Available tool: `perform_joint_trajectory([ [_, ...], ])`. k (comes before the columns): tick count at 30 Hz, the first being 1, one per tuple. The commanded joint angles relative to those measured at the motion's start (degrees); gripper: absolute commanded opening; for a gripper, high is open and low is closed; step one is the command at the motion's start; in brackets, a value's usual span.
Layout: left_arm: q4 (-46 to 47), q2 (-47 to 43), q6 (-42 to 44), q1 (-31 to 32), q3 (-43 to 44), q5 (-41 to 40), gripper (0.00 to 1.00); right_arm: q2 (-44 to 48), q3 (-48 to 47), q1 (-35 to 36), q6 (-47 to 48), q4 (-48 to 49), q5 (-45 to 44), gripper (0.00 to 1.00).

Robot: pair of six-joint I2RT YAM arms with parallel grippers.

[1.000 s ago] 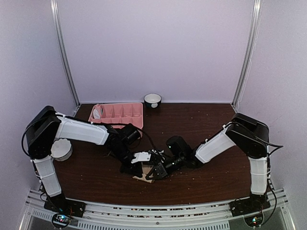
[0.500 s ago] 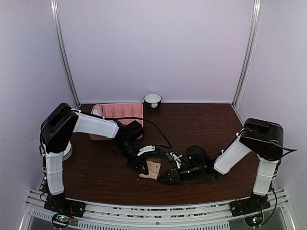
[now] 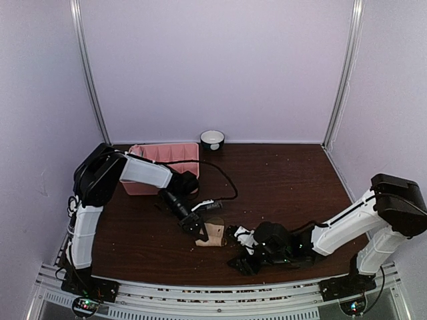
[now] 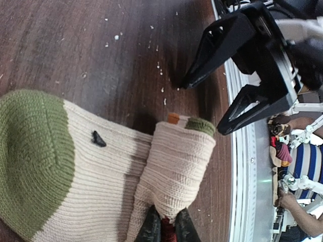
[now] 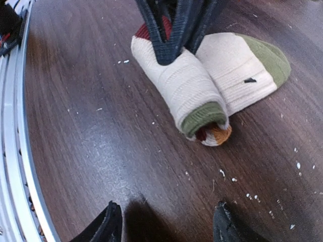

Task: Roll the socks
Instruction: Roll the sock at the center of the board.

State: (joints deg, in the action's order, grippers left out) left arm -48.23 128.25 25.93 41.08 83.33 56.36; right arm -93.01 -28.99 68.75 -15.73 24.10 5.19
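Pale lilac walls (image 3: 213, 67) enclose a dark wooden table (image 3: 287, 167)

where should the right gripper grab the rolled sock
Probably the rolled sock's free green-edged end, approached head-on from the open right gripper, jaws spanning the roll's thickness. The left gripper pinches the opposite end, so that one is taken.

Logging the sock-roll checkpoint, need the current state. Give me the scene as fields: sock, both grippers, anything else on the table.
sock: cream ribbed with green toe, partly rolled, toe end flat on the table
rolled part: tight cylinder, green, maroon and orange showing at its free end
left gripper: shut on the rolled part's other end
right gripper: open, holding nothing, apart from the sock, facing the free end
pink tray: far left, behind the left arm
small bowl: at the far edge
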Motion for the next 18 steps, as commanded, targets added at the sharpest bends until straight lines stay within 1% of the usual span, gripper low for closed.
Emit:
perform_joint_trajectory([
  [1,-5.15,6.40,3.17,0.49,-0.67,-7.12,0.01,-0.31,-6.57,3.56,12.48,-16.05,-11.80,0.62],
  [4,-6.19,7.56,2.95,0.49,0.50,-7.68,0.02,-0.82,-11.82,5.22,18.23,-20.91,-15.54,0.61],
  [7,-6.17,8.13,2.23,0.52,0.85,-8.48,0.02,-0.78,-16.10,5.82,22.76,-23.85,-16.22,0.60],
  [10,-6.18,8.65,1.61,0.56,1.20,-9.05,0.02,-1.22,-19.35,6.02,26.48,-25.51,-16.13,0.60],
  [13,-6.88,9.12,2.29,0.78,1.52,-8.33,0.02,-3.69,-21.83,5.77,29.97,-26.28,-15.69,0.61],
  [18,-9.29,10.07,5.91,2.31,1.81,-5.64,0.02,-7.76,-24.53,4.56,33.03,-26.94,-12.42,0.60],
])
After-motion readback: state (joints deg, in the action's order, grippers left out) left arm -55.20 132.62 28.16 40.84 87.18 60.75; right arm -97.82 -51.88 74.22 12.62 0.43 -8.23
